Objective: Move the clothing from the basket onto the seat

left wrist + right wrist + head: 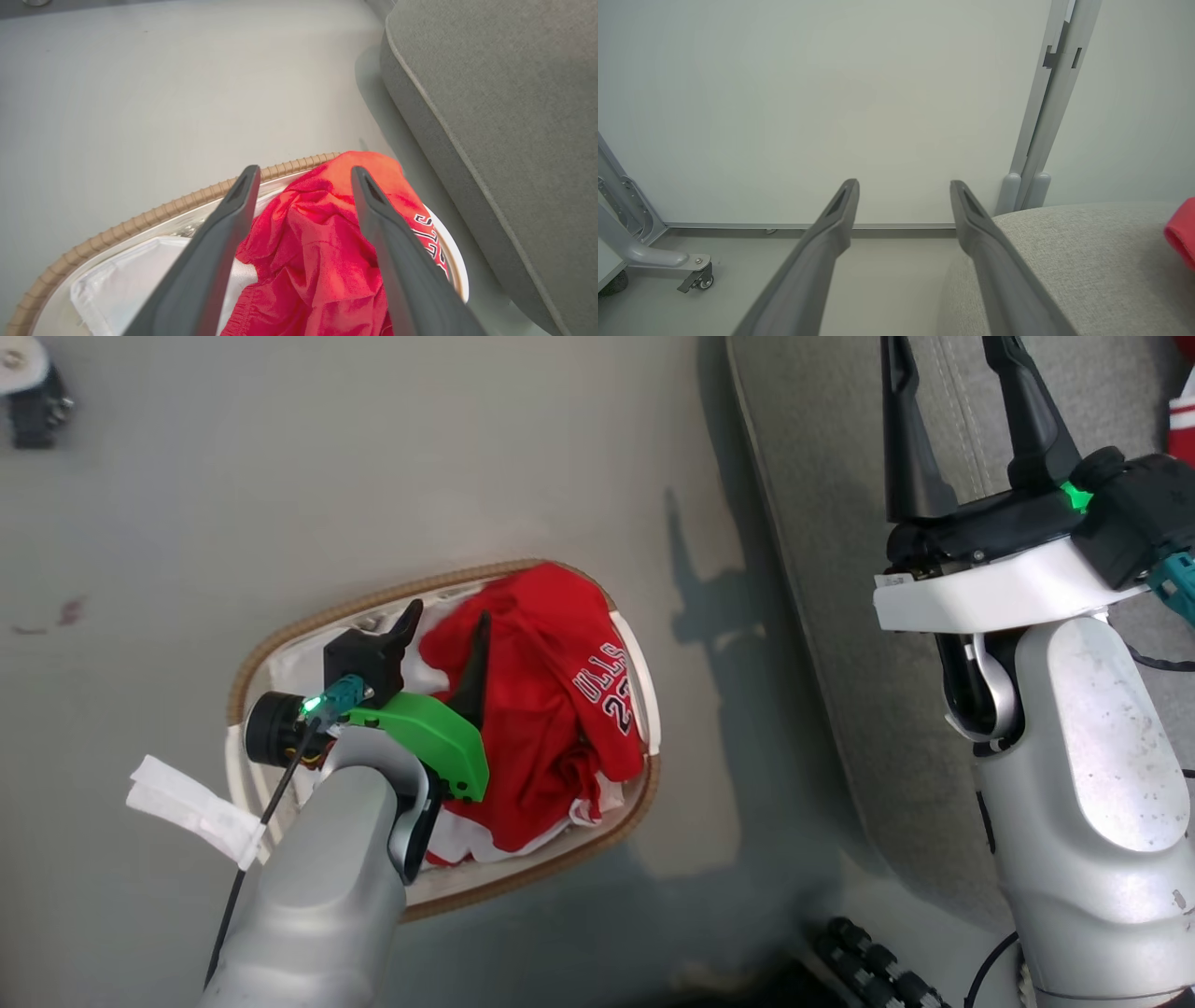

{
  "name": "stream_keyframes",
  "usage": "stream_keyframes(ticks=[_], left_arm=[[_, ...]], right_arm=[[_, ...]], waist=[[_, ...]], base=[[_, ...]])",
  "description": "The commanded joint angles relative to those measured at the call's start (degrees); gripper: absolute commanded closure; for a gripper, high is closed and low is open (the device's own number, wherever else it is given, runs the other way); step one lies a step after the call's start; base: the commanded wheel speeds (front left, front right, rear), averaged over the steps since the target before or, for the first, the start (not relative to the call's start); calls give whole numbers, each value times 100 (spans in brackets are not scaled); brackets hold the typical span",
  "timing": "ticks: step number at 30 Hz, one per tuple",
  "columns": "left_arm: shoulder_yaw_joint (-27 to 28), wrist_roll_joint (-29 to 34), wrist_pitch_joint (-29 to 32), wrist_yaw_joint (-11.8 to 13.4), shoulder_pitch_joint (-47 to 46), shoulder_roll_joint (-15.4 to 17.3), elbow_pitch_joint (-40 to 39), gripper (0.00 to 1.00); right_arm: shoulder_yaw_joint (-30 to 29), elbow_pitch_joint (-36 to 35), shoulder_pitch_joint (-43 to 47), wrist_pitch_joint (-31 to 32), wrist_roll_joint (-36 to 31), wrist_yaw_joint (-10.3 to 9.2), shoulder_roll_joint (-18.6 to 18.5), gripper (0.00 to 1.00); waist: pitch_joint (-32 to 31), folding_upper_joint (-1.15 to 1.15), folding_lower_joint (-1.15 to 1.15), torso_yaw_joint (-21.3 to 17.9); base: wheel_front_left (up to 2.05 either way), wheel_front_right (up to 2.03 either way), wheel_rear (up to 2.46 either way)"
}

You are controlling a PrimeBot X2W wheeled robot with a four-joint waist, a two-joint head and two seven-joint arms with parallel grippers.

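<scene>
Floor (pixel 280 476): pale grey, carrying the basket.

Seat (pixel 840 569): large grey upholstered cushion just beside the basket, on its right in the head view, with a narrow strip of floor between. Nearest edge rounded and piped.

Basket (pixel 373 598): oval, brown woven rim, white liner (pixel 121 270) bare on the side away from the seat.

Clothing (pixel 537 728): red heap inside the basket, bunched toward the seat side. Jersey lettering (pixel 607 686) uppermost, white trim showing at the lower edge. One red fold draped over the rim at the far end. Task judged unfinished.

Red item (pixel 1181 429): lying on the seat, well apart from the basket and cut by the picture edge. Probably a garment; too little visible to confirm.

Left tool (pixel 448 613): over the basket, spread wide, holding nothing. One finger toward the liner side, the other on a raised red ridge. Actual contact not determinable.

Right tool (pixel 943 355): above the seat, well apart from the basket, spread wide and empty.

Step in hand, as judged: first grasp with the left tool.

Recommended:
- Lower until both fingers straddle the raised ridge.
- Keep the liner-side finger off the white sheet, or the liner may lift along with the cloth.
- Close fully on a thick fold, not a single layer.
- Lift straight up until the hem clears the rim, then carry across to the seat.
- Watch for the jersey trailing or the basket tipping.
</scene>
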Motion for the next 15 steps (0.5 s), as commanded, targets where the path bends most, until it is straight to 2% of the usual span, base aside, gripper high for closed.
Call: stream_keyframes(ticks=[1,11,15], left_arm=[[-10,-38,3,-25,-193,53,138,0],[-381,-354,4,-45,-576,55,1137,0],[-568,-704,8,-47,-650,55,1482,0]], right_arm=[[3,-68,-107,-2,33,-8,-5,0],[96,-459,-181,-1,272,-8,-5,0],[116,-529,-192,-1,284,-8,-5,0]], waist=[[627,0,0,-509],[1039,0,0,-781],[1107,0,0,-819]], base=[[0,0,0],[0,0,0],[0,0,0]])
